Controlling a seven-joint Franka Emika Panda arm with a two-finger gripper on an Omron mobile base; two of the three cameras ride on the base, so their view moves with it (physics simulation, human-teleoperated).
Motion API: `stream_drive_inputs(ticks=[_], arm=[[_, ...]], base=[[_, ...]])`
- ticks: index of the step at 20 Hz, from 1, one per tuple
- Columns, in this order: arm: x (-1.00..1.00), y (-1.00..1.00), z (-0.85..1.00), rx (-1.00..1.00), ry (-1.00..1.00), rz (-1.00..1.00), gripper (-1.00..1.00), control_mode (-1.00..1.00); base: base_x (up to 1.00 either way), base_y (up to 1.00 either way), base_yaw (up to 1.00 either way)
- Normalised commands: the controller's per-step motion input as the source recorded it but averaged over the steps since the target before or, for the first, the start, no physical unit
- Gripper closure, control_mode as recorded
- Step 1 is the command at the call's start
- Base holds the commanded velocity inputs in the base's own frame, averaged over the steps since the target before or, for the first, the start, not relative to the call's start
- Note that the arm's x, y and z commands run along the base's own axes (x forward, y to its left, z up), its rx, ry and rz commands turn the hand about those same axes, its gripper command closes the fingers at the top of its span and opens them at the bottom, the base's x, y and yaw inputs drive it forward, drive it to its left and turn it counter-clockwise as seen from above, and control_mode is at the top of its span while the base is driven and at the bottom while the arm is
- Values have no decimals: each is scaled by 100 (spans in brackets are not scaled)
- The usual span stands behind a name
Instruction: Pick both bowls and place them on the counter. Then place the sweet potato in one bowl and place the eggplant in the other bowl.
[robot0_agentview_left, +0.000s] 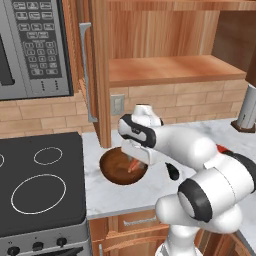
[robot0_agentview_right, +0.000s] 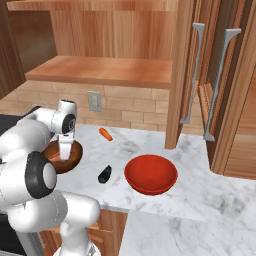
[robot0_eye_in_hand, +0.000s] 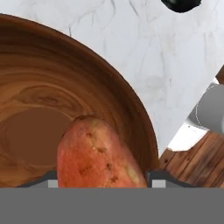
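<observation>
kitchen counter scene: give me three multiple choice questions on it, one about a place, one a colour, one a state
1. Where does the eggplant lie?
A. in the red bowl
B. on the counter between the two bowls
C. on the stovetop

2. What colour is the bowl that stands empty on the counter?
A. red
B. white
C. green

3. What is the gripper doing?
A. hanging open over the carrot
B. holding the sweet potato over the wooden bowl
C. gripping the rim of the red bowl

Answers:
1 B, it rests on the marble between them.
2 A, glossy red with nothing inside.
3 B, the sweet potato sits between the fingertips above the wooden bowl.
</observation>
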Motion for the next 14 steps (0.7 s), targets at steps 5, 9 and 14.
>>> stream_drive_inputs(ticks=[5,9,14], arm=[[10,32,-25,-11,3,0,100,-100],[2,7,-20,-3,3,0,100,-100],[0,0,-8,0,0,0,-100,-100]], base=[[0,0,0],[0,0,0],[0,0,0]])
